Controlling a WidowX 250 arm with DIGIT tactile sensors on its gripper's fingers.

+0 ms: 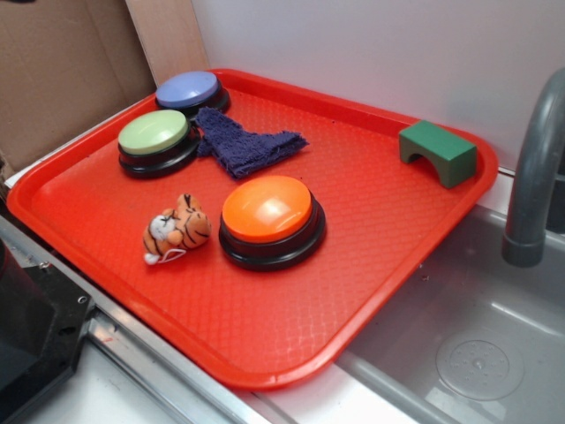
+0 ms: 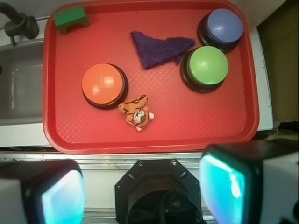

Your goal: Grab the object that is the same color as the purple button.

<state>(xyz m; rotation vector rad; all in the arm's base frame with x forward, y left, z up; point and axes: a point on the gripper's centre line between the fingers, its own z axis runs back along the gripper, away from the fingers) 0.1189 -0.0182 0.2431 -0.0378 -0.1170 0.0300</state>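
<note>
A small dark purple terry rag (image 1: 240, 141) (image 2: 158, 48) lies flat on the red tray (image 1: 371, 265) (image 2: 196, 126), between the purple button (image 1: 189, 90) (image 2: 224, 26) and the middle of the tray, touching the light green button (image 1: 155, 137) (image 2: 208, 66). In the wrist view my gripper (image 2: 146, 189) hangs high above the tray's near rim, over the robot's black base. Its fingers (image 2: 63, 196) stand wide apart with nothing between them. The gripper does not show in the exterior view.
An orange button (image 1: 269, 215) (image 2: 103, 84) and a striped tiger plush (image 1: 177, 230) (image 2: 136, 112) sit mid-tray. A green arch block (image 1: 437, 152) (image 2: 71, 18) stands in a far corner. A steel sink (image 1: 477, 344) with a grey faucet (image 1: 534, 177) borders the tray.
</note>
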